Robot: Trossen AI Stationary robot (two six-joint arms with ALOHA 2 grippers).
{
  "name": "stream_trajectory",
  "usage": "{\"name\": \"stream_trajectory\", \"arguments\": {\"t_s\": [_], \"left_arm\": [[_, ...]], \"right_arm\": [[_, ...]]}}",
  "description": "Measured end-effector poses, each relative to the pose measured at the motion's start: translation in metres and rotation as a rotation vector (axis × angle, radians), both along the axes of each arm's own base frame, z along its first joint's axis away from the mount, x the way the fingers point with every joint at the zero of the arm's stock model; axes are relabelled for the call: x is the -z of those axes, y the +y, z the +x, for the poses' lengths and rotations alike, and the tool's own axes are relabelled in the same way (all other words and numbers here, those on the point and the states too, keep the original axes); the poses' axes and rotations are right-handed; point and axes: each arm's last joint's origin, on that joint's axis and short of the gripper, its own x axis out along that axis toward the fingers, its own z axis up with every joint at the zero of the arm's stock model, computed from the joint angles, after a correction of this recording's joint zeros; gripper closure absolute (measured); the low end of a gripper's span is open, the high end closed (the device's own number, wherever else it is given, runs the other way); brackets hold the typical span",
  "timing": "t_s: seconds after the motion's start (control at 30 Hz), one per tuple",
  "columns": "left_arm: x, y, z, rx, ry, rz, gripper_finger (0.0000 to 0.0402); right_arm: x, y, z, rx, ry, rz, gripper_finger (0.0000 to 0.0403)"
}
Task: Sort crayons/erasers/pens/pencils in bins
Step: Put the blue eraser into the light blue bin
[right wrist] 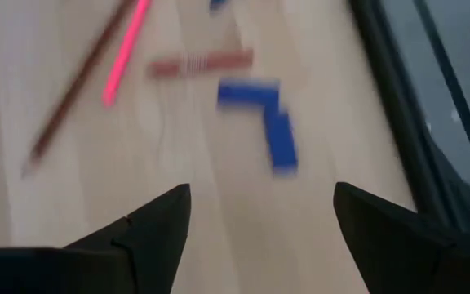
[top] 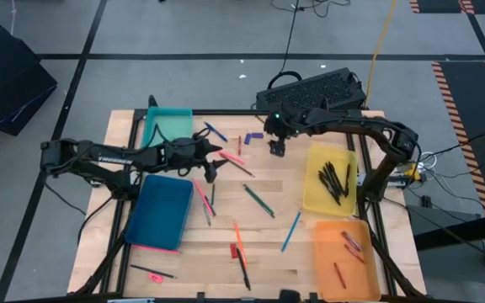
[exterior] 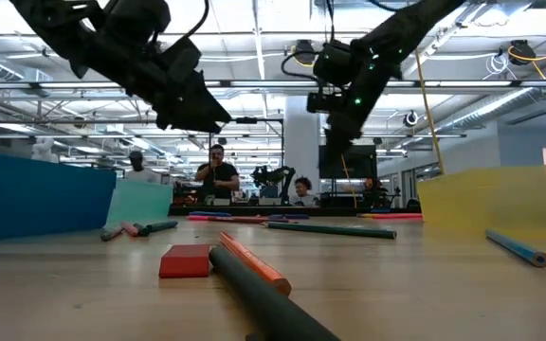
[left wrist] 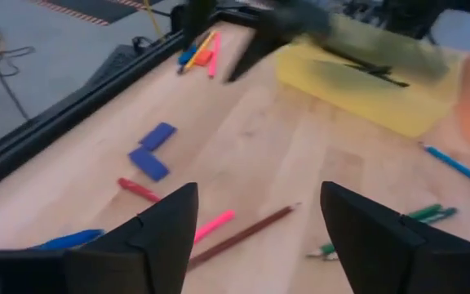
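Note:
Pens, pencils, crayons and erasers lie scattered on the wooden table. Two blue erasers (right wrist: 272, 122) lie on the wood near the far edge, beside a red crayon (right wrist: 202, 64). My right gripper (top: 276, 148) hovers open above the table just near of them, with nothing between its fingers. My left gripper (top: 214, 165) is open in the air over a pink pen (left wrist: 215, 224) and a brown pencil (left wrist: 243, 233), touching neither. The yellow bin (top: 311, 198) holds several black pens. The orange bin (top: 320, 269) holds a few crayons.
The teal bin (top: 168, 126) stands at the far left and the dark blue bin (top: 162, 210) near of it. A red eraser (exterior: 186, 260), an orange stick and a dark pen lie near the front edge. Green and blue pencils lie mid-table. A black case sits beyond the far edge.

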Motion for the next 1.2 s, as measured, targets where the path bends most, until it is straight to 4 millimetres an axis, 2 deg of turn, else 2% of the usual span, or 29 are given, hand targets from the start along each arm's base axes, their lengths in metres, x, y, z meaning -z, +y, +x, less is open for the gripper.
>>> {"name": "stream_trajectory", "arguments": {"t_s": [0.13, 0.3, 0.53, 0.87, 0.97, 1.2], "left_arm": [[-0.002, -0.007, 0.0, 0.044, -0.012, -0.023, 0.0155], [0.001, -0.006, -0.001, 0.033, 0.023, -0.041, 0.0152], [0.004, -0.007, -0.003, 0.03, 0.055, -0.047, 0.0157], [0.01, -0.013, 0.003, 0.01, 0.058, -0.035, 0.0158], [0.011, -0.016, 0.005, 0.022, 0.057, -0.027, 0.0158], [0.011, -0.021, 0.006, 0.063, 0.066, 0.018, 0.0158]], "right_arm": [[0.018, -0.032, 0.019, -0.019, -0.001, 0.055, 0.0116], [0.042, -0.068, 0.04, -0.062, 0.016, 0.116, 0.0116], [0.078, -0.09, 0.04, -0.091, 0.042, 0.179, 0.0117], [0.088, -0.098, 0.039, -0.116, 0.014, 0.185, 0.0128], [0.09, -0.093, 0.039, -0.146, 0.072, 0.167, 0.0151], [0.096, -0.07, 0.044, -0.216, 0.248, 0.114, 0.0234]]}}
